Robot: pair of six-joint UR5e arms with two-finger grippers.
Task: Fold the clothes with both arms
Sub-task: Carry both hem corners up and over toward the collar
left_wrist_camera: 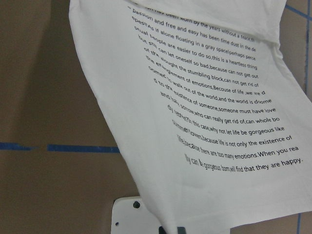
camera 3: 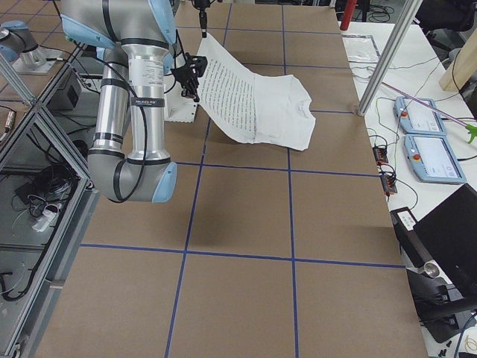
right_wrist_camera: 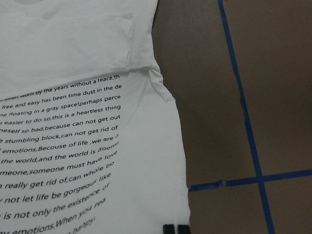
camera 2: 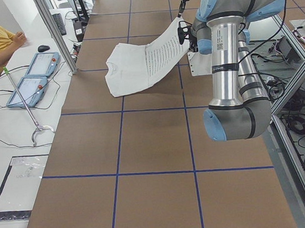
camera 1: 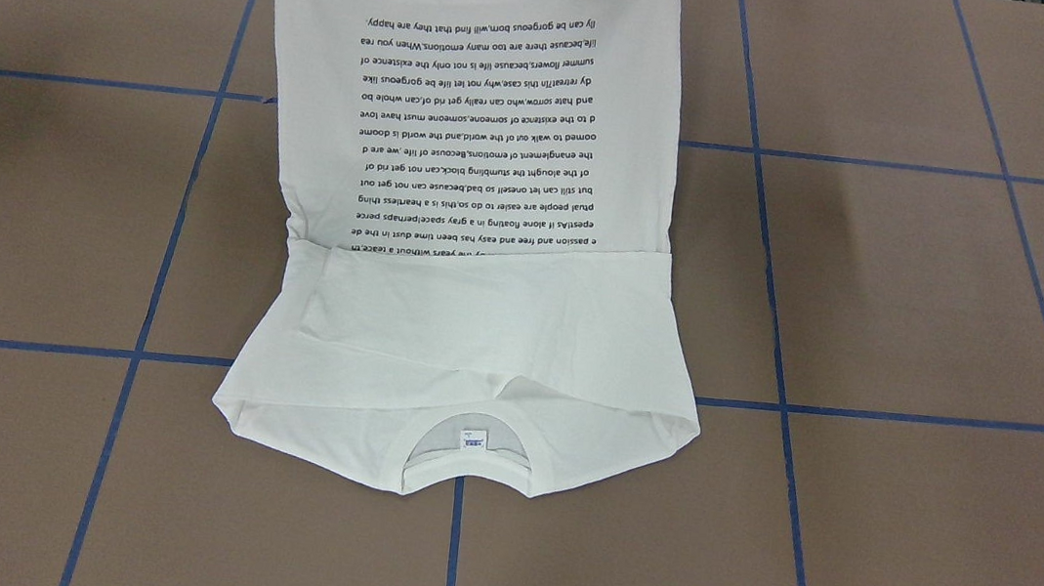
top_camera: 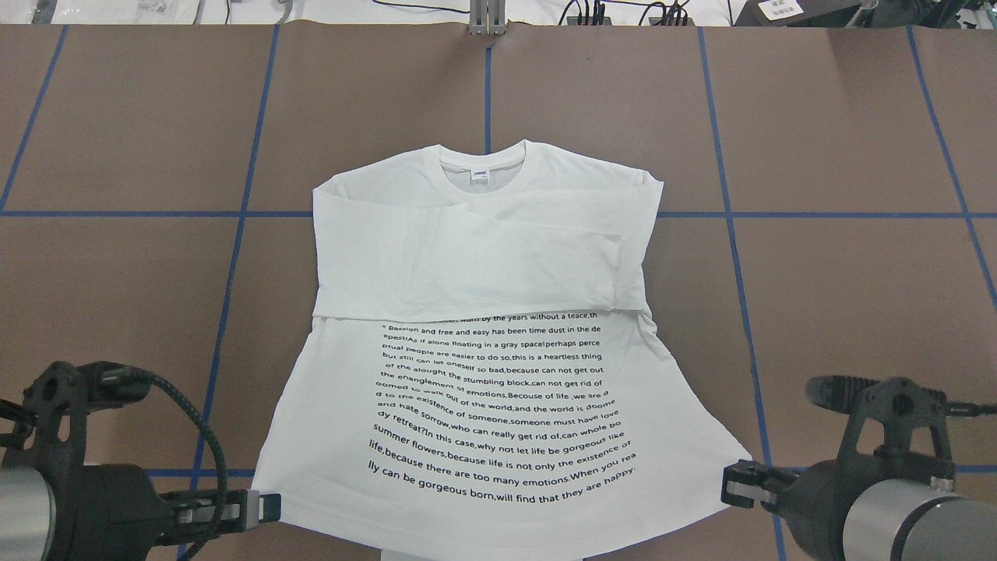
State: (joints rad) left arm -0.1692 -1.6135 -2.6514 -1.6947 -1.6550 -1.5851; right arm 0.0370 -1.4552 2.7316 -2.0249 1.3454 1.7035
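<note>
Hem-to-collar fold in hand: the shirt (top_camera: 498,374) lies collar-end on the tabletop (top_camera: 818,296) mid-frame (sleeves (top_camera: 475,257) crossed over the chest), left fingers (top_camera: 267,506) and right fingers (top_camera: 734,483) pinching its lifted hem corners at bottom; next, likely carry both evenly toward the collar (top_camera: 481,160)

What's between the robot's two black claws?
The white T-shirt: its printed lower part spans from the left gripper to the right gripper, each pinching a hem corner, seen in the overhead view.
</note>
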